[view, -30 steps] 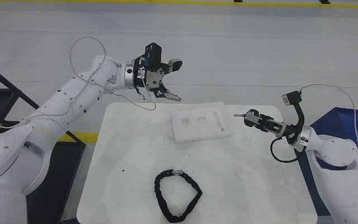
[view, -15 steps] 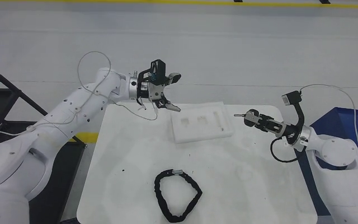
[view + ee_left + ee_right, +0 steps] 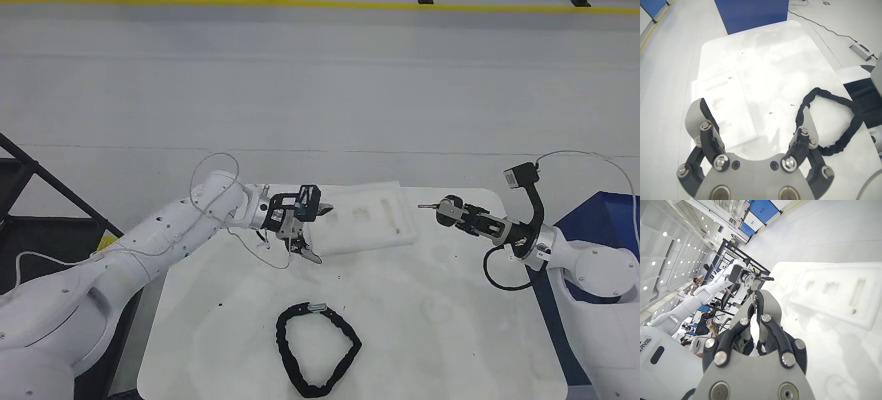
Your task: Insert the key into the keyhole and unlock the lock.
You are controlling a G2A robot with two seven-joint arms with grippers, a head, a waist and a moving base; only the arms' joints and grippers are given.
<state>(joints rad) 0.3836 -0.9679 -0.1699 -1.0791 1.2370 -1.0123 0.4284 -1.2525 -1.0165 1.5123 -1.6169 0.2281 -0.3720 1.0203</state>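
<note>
A black fabric-covered chain lock [image 3: 318, 349] lies looped at the table's front middle, its metal lock body [image 3: 316, 308] at the loop's far side. In the left wrist view the chain [image 3: 840, 121] curves beside one fingertip. My left gripper [image 3: 312, 232] stands open above the table, just left of the foam tray and behind the chain. My right gripper [image 3: 446, 209] hovers over the table's back right, shut on a small silver key [image 3: 753, 298] whose blade [image 3: 427, 206] points left.
A white foam tray [image 3: 360, 216] with rectangular recesses sits at the back middle of the white table [image 3: 450, 320]. A blue bin [image 3: 610, 215] stands off the table's right side. A dark frame [image 3: 40, 180] is at the far left.
My left arm has swung down and right, from above the table's back left corner to just left of the foam tray, still open. The right arm has kept still.
</note>
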